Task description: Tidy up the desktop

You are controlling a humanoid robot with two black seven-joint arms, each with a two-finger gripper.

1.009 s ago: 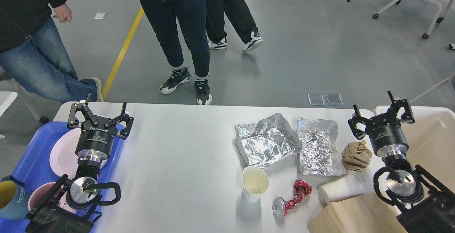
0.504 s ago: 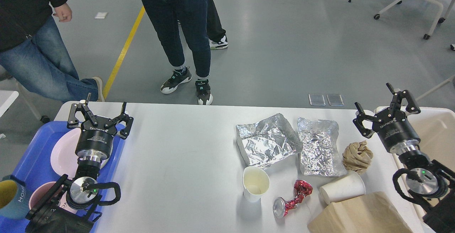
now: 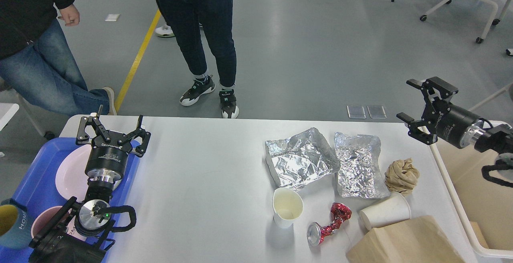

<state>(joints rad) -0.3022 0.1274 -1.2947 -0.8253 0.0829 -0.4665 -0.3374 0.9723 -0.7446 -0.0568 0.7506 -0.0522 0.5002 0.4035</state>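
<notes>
Seven pieces of litter lay on the right half of the desktop (image 3: 200, 166), the wide white table filling the lower view: two sheets of crinkled foil (image 3: 300, 158), a brown paper wad (image 3: 402, 176), an upright paper cup (image 3: 287, 207), a tipped paper cup (image 3: 384, 213), a crushed red can (image 3: 328, 225) and a brown paper bag (image 3: 404, 243). All of it looked light and easily crushed; the foil seemed thin and slippery, best pinched at a raised fold, the cups at the rim, the can at its narrow waist. The left gripper (image 3: 113, 131) hung over a pink plate in the blue tray (image 3: 36, 166), jaws spread and empty. The right gripper (image 3: 424, 110) hung above the table's far right corner beside the cream bin (image 3: 453, 211), jaws also spread, holding nothing.
</notes>
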